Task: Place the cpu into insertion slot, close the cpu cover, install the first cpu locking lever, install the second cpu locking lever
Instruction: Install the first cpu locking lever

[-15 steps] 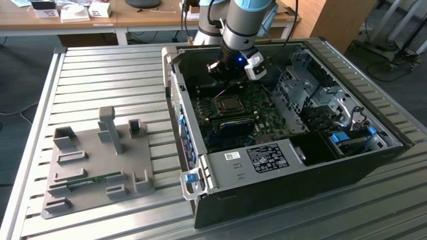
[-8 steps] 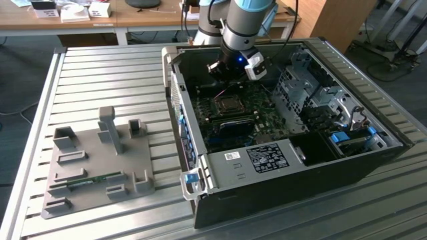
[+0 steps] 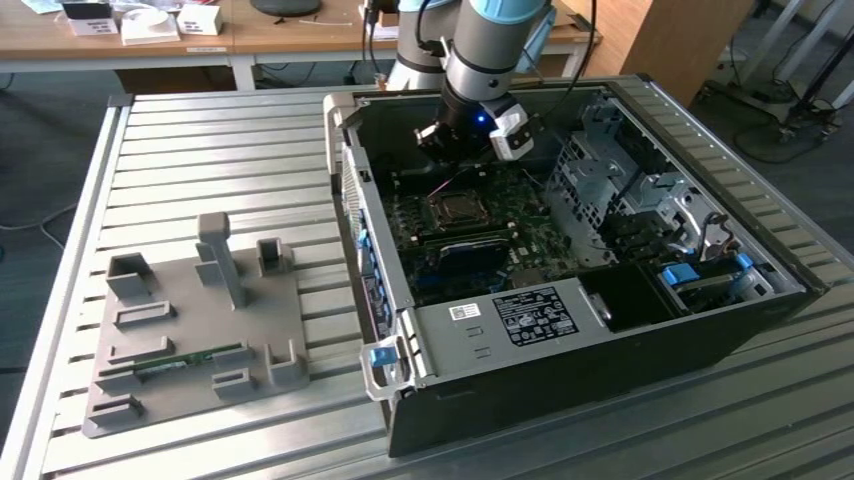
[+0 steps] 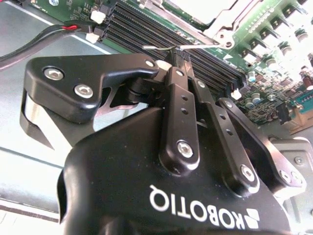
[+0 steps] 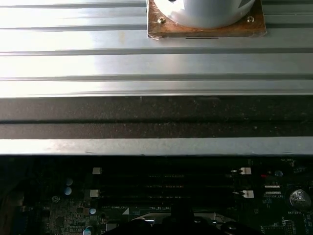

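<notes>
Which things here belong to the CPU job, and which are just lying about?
Job: gripper, locking lever at its tips, cpu cover, insertion slot.
Lying about: grey fixture tray, green memory stick on it, memory slots.

One computer case (image 3: 574,370), one motherboard (image 3: 523,205), one robot arm (image 3: 487,40), one gripper (image 4: 177,55), one grey fixture block (image 3: 187,300).

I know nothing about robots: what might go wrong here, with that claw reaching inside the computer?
The gripper has its tip right by the thin locking lever; it may slip off and scrape the memory slots beside it. The red-and-black cable lying near the gripper's body could snag.
</notes>
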Action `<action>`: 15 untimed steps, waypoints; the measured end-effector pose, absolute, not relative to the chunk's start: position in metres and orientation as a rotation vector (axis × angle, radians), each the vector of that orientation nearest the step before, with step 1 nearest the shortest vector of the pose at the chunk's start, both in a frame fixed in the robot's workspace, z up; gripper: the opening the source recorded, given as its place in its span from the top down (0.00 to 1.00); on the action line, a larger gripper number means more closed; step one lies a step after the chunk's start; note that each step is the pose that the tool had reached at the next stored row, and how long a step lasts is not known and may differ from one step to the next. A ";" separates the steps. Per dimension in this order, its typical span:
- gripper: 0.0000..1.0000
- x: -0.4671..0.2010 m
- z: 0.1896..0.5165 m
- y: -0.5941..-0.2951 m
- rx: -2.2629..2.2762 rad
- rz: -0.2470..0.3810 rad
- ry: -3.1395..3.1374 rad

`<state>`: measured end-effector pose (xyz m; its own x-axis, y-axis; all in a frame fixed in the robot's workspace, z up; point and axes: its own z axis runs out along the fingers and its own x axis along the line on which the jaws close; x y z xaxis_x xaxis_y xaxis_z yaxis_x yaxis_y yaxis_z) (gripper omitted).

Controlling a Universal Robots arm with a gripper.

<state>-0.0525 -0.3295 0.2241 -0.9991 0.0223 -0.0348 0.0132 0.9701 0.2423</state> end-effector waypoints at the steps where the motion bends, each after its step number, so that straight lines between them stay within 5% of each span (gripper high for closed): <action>1: 0.89 -0.052 0.224 -0.330 0.028 0.378 3.081; 15: 0.89 -0.050 0.222 -0.330 0.028 0.379 3.081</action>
<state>-0.0504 -0.3296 0.2222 -0.9991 0.0222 -0.0349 0.0131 0.9701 0.2423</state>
